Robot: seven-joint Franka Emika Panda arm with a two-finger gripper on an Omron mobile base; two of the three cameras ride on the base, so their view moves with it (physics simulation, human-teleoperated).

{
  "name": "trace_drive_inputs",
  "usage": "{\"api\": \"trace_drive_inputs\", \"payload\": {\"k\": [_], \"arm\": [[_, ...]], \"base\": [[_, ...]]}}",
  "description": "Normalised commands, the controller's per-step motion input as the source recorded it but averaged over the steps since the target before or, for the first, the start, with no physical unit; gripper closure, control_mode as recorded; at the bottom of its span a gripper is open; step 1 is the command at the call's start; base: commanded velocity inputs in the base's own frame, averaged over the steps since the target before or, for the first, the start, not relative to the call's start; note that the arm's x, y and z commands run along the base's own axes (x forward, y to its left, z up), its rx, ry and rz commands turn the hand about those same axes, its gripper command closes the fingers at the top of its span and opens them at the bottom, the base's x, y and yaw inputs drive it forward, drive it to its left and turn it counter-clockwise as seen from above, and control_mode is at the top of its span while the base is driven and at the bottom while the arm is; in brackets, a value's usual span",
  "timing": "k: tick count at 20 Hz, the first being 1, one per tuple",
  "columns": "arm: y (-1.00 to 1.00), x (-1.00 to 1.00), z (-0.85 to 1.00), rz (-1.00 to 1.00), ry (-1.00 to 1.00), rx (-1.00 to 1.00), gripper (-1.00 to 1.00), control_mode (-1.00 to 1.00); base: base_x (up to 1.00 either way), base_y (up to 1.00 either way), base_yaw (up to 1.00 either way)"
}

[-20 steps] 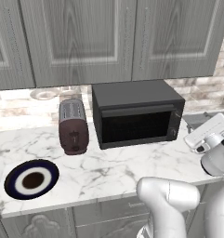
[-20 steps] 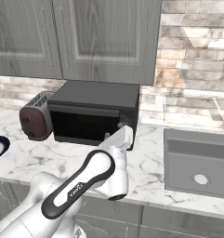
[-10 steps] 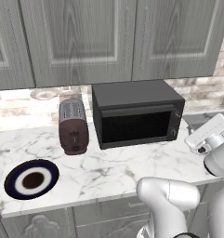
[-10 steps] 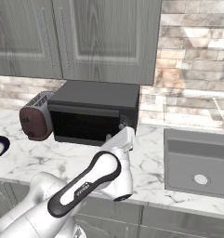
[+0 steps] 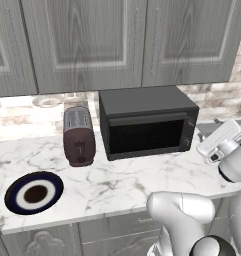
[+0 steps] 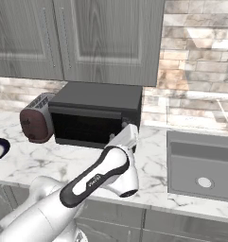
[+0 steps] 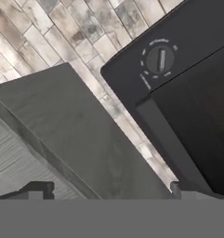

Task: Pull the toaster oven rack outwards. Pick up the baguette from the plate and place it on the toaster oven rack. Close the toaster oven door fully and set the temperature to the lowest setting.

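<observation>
Arm's white wrist has crept slightly toward the oven since a second ago; nothing else moved. Left base view, left to right: round navy plate with white ring (image 5: 33,192) at the table's front edge, maroon-and-silver slot toaster (image 5: 78,136), matte black boxy toaster oven (image 5: 147,121) with its door shut. Hand view adds its round control knob (image 7: 159,60). Right base view shows grey sink (image 6: 201,164), open marble between. Gripper (image 7: 108,188) jaws spread wide, holding nothing.

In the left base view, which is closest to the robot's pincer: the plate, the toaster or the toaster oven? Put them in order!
From the pincer, at the right:
1. Toaster oven, just left of it.
2. Toaster, left of the oven.
3. Plate, far left, front of counter.
</observation>
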Motion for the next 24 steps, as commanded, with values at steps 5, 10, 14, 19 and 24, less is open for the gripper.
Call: {"api": "trace_drive_inputs", "payload": {"k": [5, 10, 14, 19, 24], "arm": [[0.0, 0.34, -0.15, 0.0, 0.01, -0.03, -1.0, -1.0], [0.0, 0.23, -0.26, 0.0, 0.0, -0.03, -1.0, -1.0], [-0.03, 0.21, -0.25, 0.0, 0.0, -0.02, -1.0, -1.0], [-0.1, 0.19, -0.2, 0.0, 0.0, -0.01, -1.0, -1.0], [-0.17, 0.26, -0.1, 0.0, 0.0, 0.0, -1.0, -1.0]], "base": [[0.0, 0.0, 0.0], [0.0, 0.0, 0.0], [0.0, 0.0, 0.0], [0.0, 0.0, 0.0], [0.0, 0.0, 0.0]]}}
